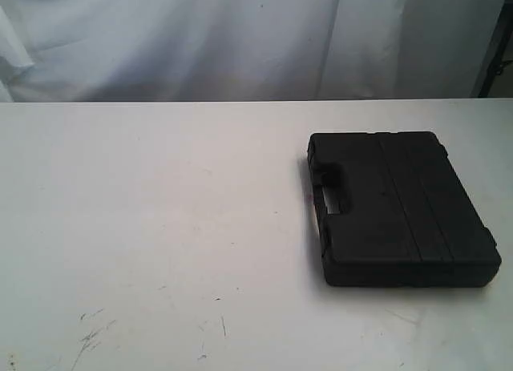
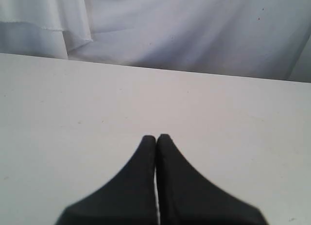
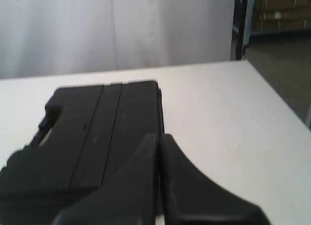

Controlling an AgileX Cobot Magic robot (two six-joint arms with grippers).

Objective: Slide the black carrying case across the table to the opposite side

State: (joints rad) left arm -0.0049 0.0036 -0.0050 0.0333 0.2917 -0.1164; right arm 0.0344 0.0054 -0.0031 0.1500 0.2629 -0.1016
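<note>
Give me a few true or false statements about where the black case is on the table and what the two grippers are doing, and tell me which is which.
1. The case lies on the right part of the table in the exterior view. True.
2. The case stands open. False: it lies flat and shut.
3. The left gripper is shut over bare table. True.
4. The right gripper grips the handle slot. False: it is shut on nothing, near the side of the case away from the slot.
5. The handle slot faces the middle of the table. True.
</note>
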